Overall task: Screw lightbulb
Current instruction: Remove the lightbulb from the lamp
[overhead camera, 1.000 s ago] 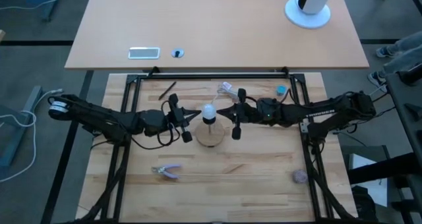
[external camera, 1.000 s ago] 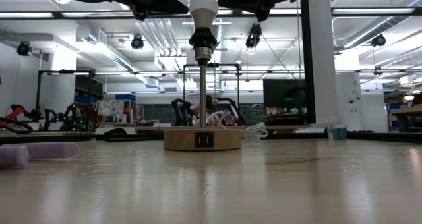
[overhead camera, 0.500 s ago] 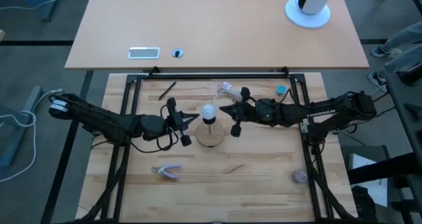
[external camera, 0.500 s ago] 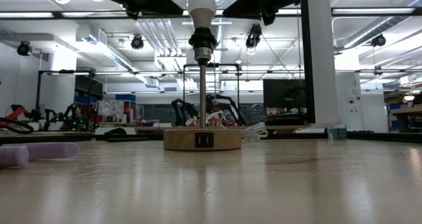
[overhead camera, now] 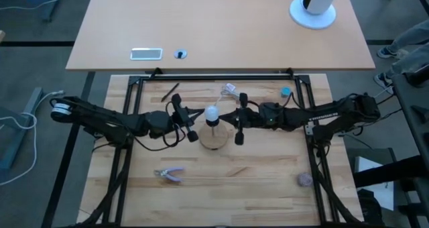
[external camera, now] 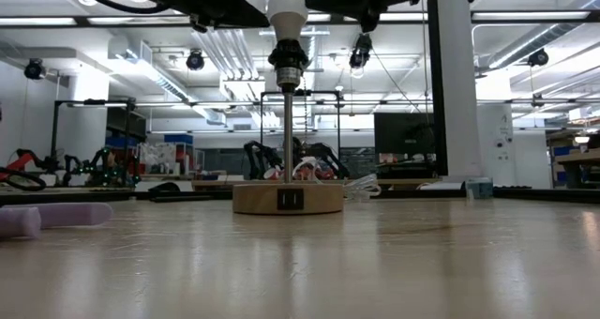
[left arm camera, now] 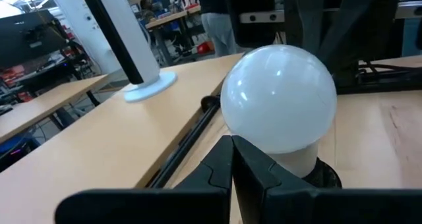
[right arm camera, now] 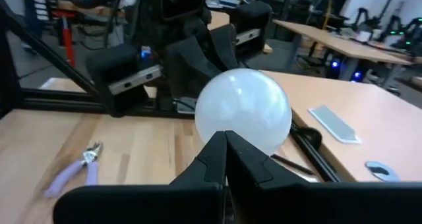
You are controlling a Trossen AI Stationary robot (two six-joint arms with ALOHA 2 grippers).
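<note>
The white frosted lightbulb (overhead camera: 212, 112) sits upright in the black socket (external camera: 287, 56) on a thin post above the round wooden disc (overhead camera: 214, 138). My left gripper (overhead camera: 200, 114) is shut, level, its tip at the globe's left side; the globe fills part of the left wrist view (left arm camera: 278, 99). My right gripper (overhead camera: 225, 115) is shut, level, its tip at the globe's right side (right arm camera: 244, 112). In the low view the bulb (external camera: 288, 7) shows between the two dark arms overhead. My left gripper points level from the table's left, its shut fingertips (left arm camera: 224, 148) at the globe's lower part (left arm camera: 264, 145); I cannot tell whether they touch. My right gripper points level from the table's right, its shut fingertips (right arm camera: 221, 141) at the globe's lower part (right arm camera: 254, 148); I cannot tell whether they touch.
Purple-handled pliers (overhead camera: 169, 174) lie near the front left. A greyish-purple ball (overhead camera: 305, 180) lies at the front right. A white cord (overhead camera: 231, 90), a dark pen (overhead camera: 170, 91) and a small teal thing (overhead camera: 286, 92) lie along the far edge.
My left gripper has drawn back a little toward the table's left, then come back toward the bulb. My right gripper has shifted slightly toward the bulb and the near edge. The bulb and the lamp have stayed in place.
</note>
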